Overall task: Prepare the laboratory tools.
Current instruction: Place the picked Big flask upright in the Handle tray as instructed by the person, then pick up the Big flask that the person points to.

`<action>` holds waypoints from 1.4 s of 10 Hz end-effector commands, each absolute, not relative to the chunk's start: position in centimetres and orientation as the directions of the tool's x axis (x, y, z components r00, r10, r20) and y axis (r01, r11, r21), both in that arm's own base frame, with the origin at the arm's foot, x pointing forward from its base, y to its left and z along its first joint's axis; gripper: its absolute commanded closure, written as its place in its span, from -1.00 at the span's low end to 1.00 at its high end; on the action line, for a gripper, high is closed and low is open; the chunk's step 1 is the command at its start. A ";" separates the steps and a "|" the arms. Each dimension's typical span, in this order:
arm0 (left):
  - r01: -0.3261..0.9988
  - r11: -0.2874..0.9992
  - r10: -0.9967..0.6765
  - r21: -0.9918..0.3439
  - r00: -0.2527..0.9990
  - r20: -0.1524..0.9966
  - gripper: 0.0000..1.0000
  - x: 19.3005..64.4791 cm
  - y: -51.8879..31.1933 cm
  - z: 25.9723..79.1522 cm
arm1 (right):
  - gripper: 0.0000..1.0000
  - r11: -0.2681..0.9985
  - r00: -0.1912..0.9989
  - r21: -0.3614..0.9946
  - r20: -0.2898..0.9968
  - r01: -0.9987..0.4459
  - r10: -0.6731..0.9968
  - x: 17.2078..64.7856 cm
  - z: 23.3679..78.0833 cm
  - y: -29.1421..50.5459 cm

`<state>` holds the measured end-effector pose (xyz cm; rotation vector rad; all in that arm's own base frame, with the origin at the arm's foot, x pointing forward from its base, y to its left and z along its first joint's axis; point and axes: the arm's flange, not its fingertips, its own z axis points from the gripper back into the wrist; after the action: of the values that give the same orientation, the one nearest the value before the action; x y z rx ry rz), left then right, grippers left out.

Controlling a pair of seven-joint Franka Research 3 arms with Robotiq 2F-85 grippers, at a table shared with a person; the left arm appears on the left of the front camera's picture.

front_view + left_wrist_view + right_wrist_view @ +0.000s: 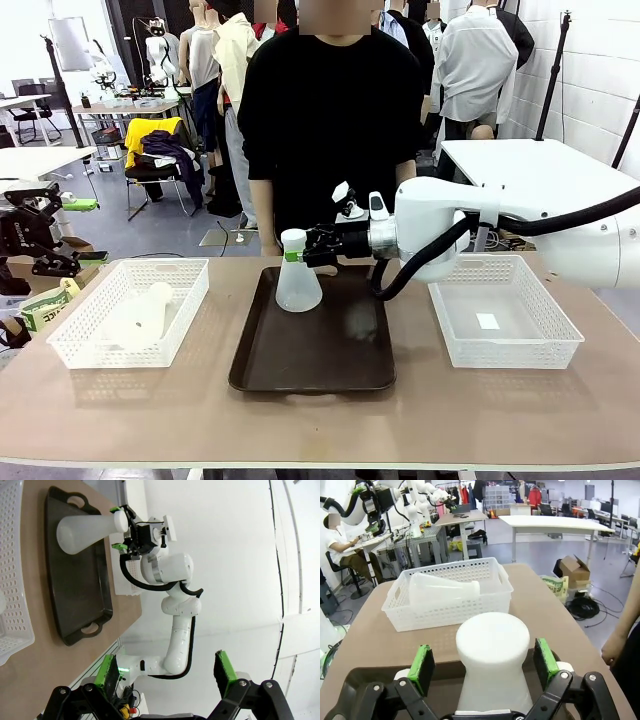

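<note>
Right gripper (306,246) is parked around the neck of the upright flask (297,278), which stands on the far-left part of the brown tray (330,372). Its jaws are let go though: in the right wrist view the green pads (422,662) sit just off the neck on either side, not squeezing anything. The other flask (140,312) is lying on its side in the left mesh basket (110,355), the right basket (505,355) sits across the tray from it, a person (330,120) in black stands at the far edge, and the left gripper (167,675) hangs off to the side with its fingers spread wide and nothing between them.
</note>
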<state>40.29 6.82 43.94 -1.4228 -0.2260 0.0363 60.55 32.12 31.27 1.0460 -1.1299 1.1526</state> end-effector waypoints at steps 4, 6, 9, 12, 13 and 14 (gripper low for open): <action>0.126 0.149 0.160 -0.981 0.976 0.149 -1.00 40.3 6.9 44.0 | -1.00 0.104 0.047 0.034 0.992 -0.994 0.121 60.5 31.2 32.2; 0.126 0.149 0.160 -0.981 0.976 0.149 -1.00 40.3 6.9 44.0 | -1.00 0.104 0.047 0.034 0.992 -0.994 0.121 60.5 31.2 32.2; 0.126 0.149 0.160 -0.981 0.976 0.149 -1.00 40.3 6.9 44.0 | -1.00 0.104 0.047 0.034 0.992 -0.994 0.121 60.5 31.2 32.2; 0.126 0.149 0.160 -0.981 0.976 0.149 -1.00 40.3 6.9 44.0 | -1.00 0.104 0.047 0.034 0.992 -0.994 0.121 60.5 31.2 32.2; 0.126 0.149 0.160 -0.981 0.976 0.149 -1.00 40.3 6.9 44.0 | -1.00 0.104 0.047 0.034 0.992 -0.994 0.121 60.5 31.2 32.2; 0.126 0.149 0.160 -0.981 0.976 0.149 -1.00 40.3 6.9 44.0 | -1.00 0.104 0.047 0.034 0.992 -0.994 0.121 60.5 31.2 32.2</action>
<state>40.29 6.82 43.94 -1.4228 -0.2260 0.0363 60.51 32.18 31.24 1.0514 -1.1267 1.1577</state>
